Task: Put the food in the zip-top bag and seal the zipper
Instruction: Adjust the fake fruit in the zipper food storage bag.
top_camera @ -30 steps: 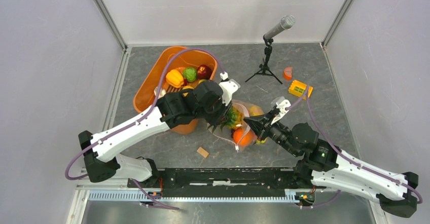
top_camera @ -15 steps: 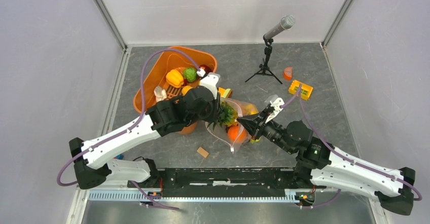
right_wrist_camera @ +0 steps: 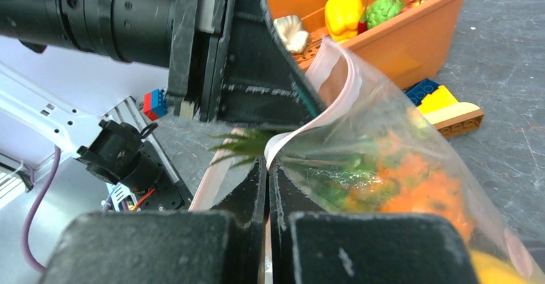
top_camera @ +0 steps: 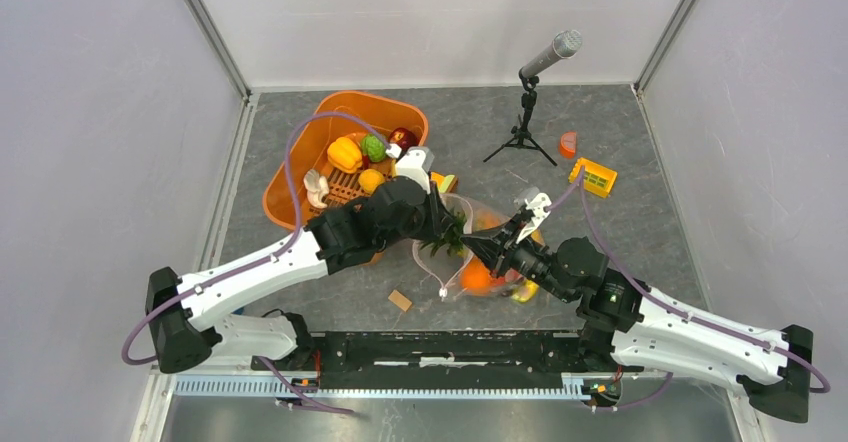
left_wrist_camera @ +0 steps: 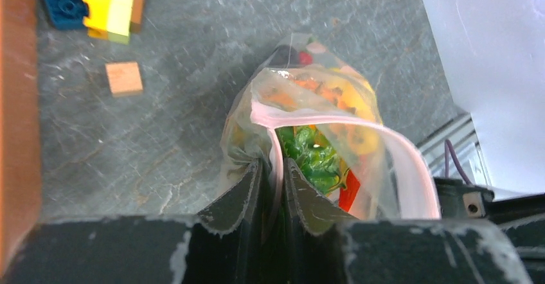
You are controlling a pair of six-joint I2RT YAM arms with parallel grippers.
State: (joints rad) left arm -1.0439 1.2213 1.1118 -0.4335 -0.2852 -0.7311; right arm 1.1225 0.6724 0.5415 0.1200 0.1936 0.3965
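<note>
The clear zip-top bag (top_camera: 487, 267) lies mid-table with its mouth held open between both arms. Inside it are food pieces: a pineapple with green leaves (left_wrist_camera: 313, 156) and orange (top_camera: 476, 279) and yellow toys. My left gripper (left_wrist_camera: 273, 162) is shut on the pink zipper strip (left_wrist_camera: 334, 121) at the mouth's left side (top_camera: 447, 230). My right gripper (right_wrist_camera: 267, 162) is shut on the opposite rim of the zipper (right_wrist_camera: 334, 94), seen from above (top_camera: 471, 246). More food, a yellow pepper (top_camera: 344, 152), a green piece (top_camera: 374, 146) and a red one (top_camera: 403, 138), sits in the orange tub (top_camera: 298, 167).
A microphone on a small tripod (top_camera: 524, 114) stands at the back. A yellow block (top_camera: 594, 175) and an orange piece (top_camera: 568, 143) lie to the far right. A wooden block (top_camera: 400, 300) lies near the front, and coloured building blocks (left_wrist_camera: 96, 4) lie beside the tub.
The right gripper has shifted slightly left. The left jaws have narrowed onto the pink strip. The bag's mouth now gapes wider.
</note>
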